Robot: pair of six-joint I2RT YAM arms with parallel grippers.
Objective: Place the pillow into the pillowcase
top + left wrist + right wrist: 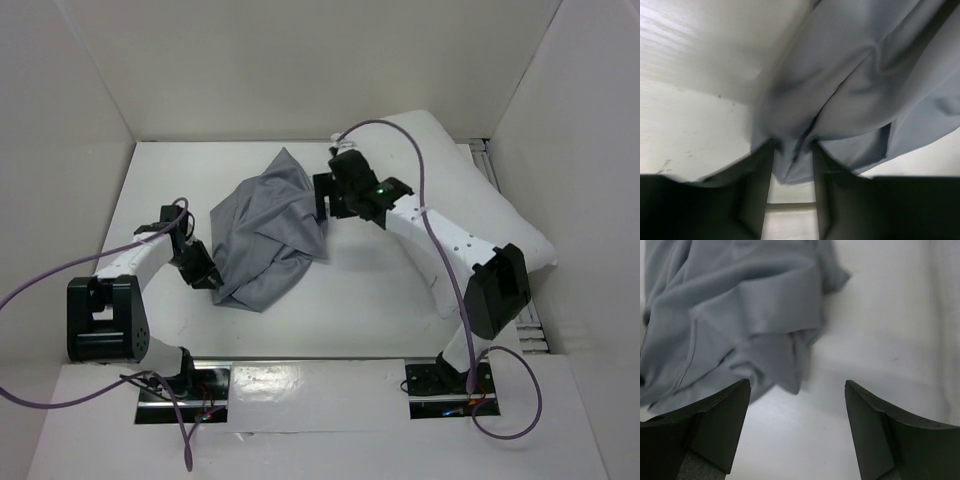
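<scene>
The grey pillowcase point(268, 228) lies crumpled in the middle of the white table. The white pillow point(478, 190) lies at the back right, partly under my right arm. My left gripper point(204, 274) is at the pillowcase's near left edge, and in the left wrist view it point(792, 148) is shut on a bunched fold of the pillowcase point(860, 85). My right gripper point(324, 203) is at the pillowcase's right edge. In the right wrist view it point(796, 386) is open and empty well above the table, with the pillowcase point(740, 315) lying just ahead of its left finger.
White walls point(80, 120) enclose the table on the left, back and right. The pillow fills the right side up to the wall. Bare table point(340, 310) shows in front of the pillowcase, between the arms.
</scene>
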